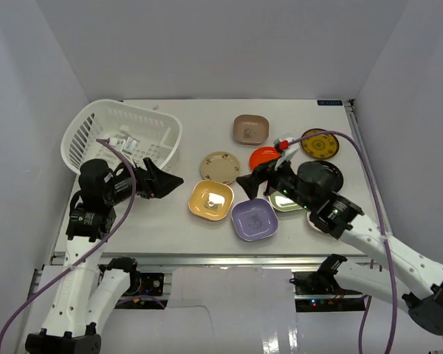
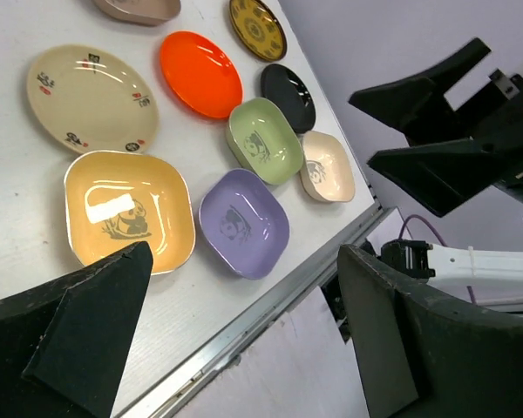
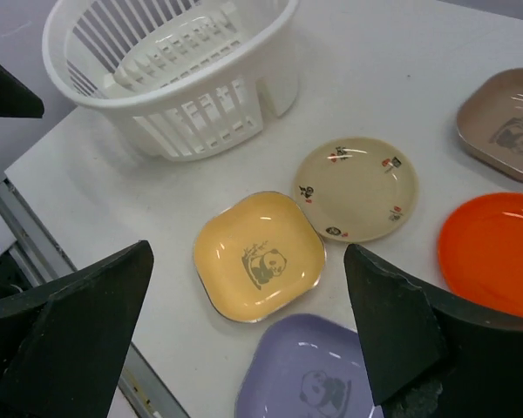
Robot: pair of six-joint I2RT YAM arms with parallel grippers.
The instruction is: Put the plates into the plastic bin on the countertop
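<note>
Several plates lie spread on the countertop [image 1: 199, 122]: yellow [image 1: 211, 200], lavender [image 1: 254, 219], tan round [image 1: 220, 167], red [image 1: 264, 155], brown [image 1: 251, 129] and patterned mustard [image 1: 320, 144]. The left wrist view also shows green [image 2: 263, 139], black [image 2: 288, 96] and cream [image 2: 327, 165] plates. The white plastic bin [image 1: 122, 136] stands at the back left. My left gripper [image 1: 166, 181] hovers open beside the bin, holding nothing. My right gripper [image 1: 255, 184] is open above the yellow plate [image 3: 259, 257] and lavender plate [image 3: 314, 374], also holding nothing.
A metal rail [image 1: 207, 258] runs along the countertop's near edge. White walls close in the left, back and right sides. The right arm [image 1: 332, 206] reaches over the green and black plates. A purple cable [image 1: 369, 169] loops over the right side.
</note>
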